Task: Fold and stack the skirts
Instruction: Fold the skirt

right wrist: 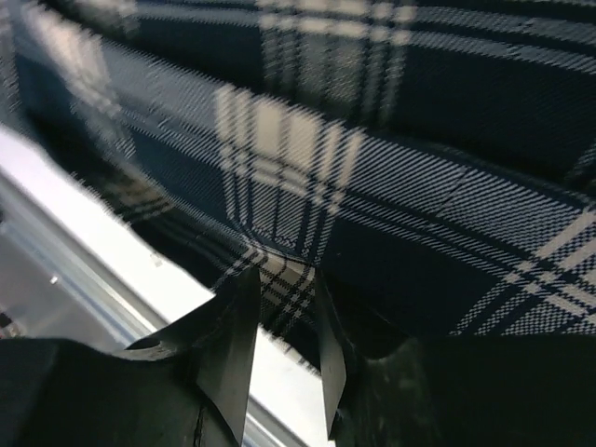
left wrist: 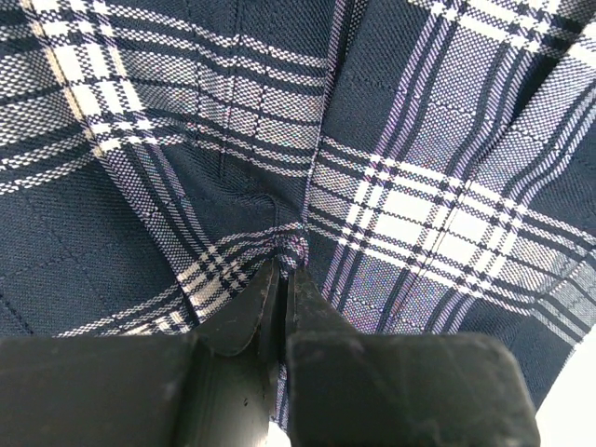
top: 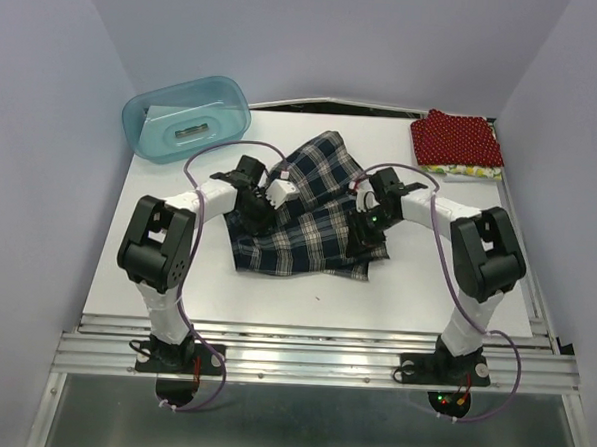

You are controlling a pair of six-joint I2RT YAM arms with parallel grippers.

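Observation:
The plaid skirt (top: 309, 209) lies bunched in the middle of the table. My left gripper (top: 254, 216) is at its left part. In the left wrist view the gripper (left wrist: 285, 268) is shut on a pinch of the plaid skirt (left wrist: 391, 186). My right gripper (top: 364, 227) is at the skirt's right edge. In the right wrist view the gripper (right wrist: 284, 279) is over the hem of the plaid skirt (right wrist: 391, 177) with a narrow gap between its jaws, not holding it. The red dotted skirt (top: 456, 139) lies folded on the yellowish one (top: 473, 173) at the back right.
A translucent teal tub (top: 187, 118) stands at the back left. The white table (top: 304, 304) ends in a metal rail at the near edge. Grey walls close in the left, right and back.

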